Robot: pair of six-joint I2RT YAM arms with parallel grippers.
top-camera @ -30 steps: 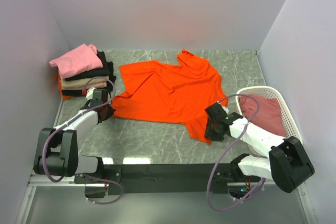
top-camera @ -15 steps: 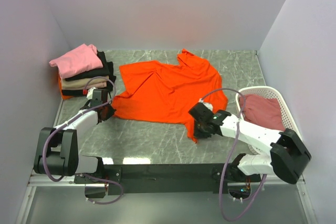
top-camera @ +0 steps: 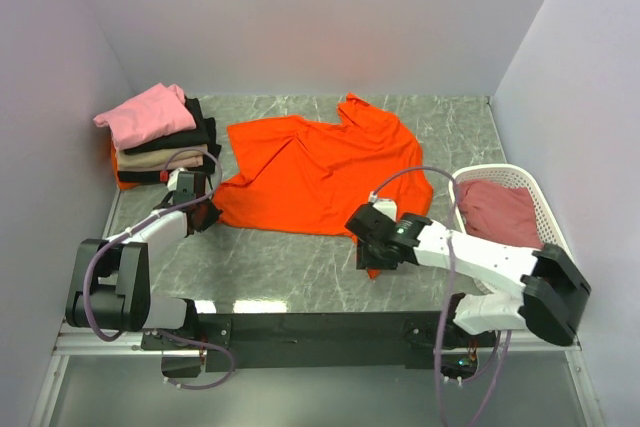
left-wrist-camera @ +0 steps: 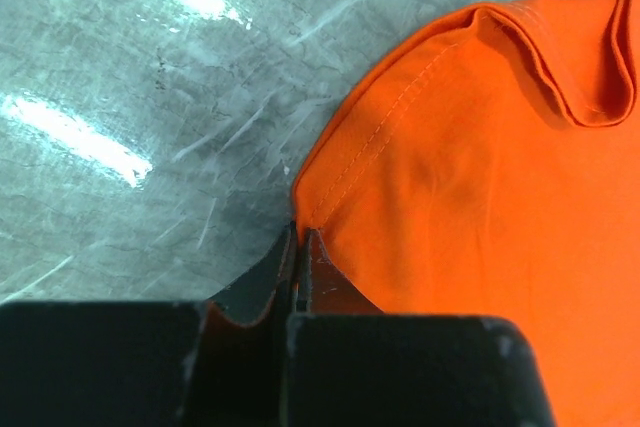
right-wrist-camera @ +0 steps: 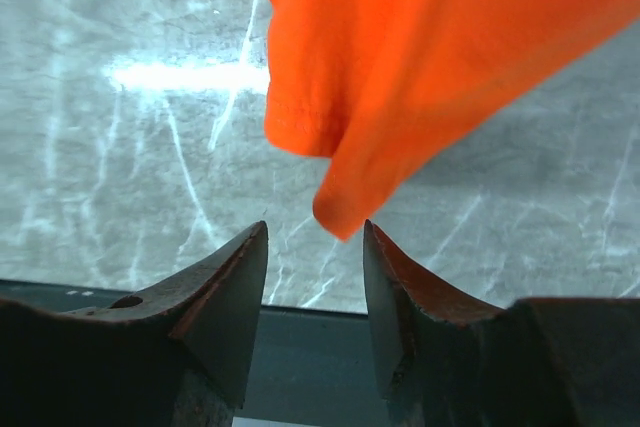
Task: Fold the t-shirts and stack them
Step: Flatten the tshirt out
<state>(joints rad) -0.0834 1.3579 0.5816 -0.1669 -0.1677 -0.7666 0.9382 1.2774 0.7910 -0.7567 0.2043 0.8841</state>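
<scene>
Top camera sits high behind both arm bases, looking down across the whole desk (top-camera: 285, 265). Left wrist camera is in tight, peering past the left tool (left-wrist-camera: 300, 247) at the orange t-shirt (left-wrist-camera: 470, 207) hem. Right wrist camera looks over the right tool (right-wrist-camera: 315, 237) at the desk's near edge. All three views share that shirt.

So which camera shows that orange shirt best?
The top view: it alone shows the whole orange shirt. The left wrist sees only a hem corner pinched in the left gripper; the right wrist, a corner near the open right gripper.
</scene>
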